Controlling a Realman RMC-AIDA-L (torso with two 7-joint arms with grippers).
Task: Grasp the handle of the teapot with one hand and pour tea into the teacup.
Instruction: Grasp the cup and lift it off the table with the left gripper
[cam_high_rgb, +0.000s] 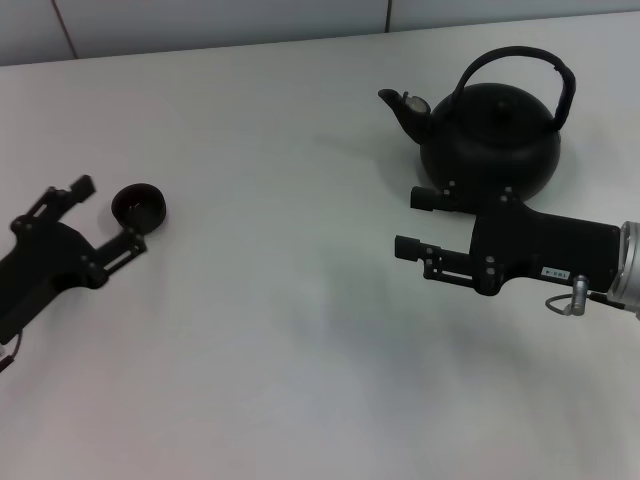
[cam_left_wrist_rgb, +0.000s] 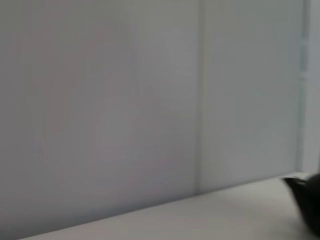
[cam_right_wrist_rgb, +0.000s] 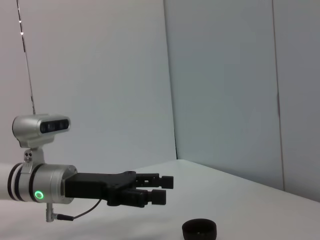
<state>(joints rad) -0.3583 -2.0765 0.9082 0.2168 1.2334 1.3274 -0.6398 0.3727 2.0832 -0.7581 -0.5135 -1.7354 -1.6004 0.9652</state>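
One large round matte-black teapot (cam_high_rgb: 492, 140) is sitting on the white table (cam_high_rgb: 300, 330), carrying one thin black arched handle (cam_high_rgb: 520, 60), one short curved spout (cam_high_rgb: 404, 108) and one small shiny spout cap (cam_high_rgb: 412, 101). One tiny round black handleless teacup (cam_high_rgb: 139, 205) is standing there too. Two black robot grippers are showing: one left gripper (cam_high_rgb: 108, 214) and one right gripper (cam_high_rgb: 413, 221), each showing two fingers.
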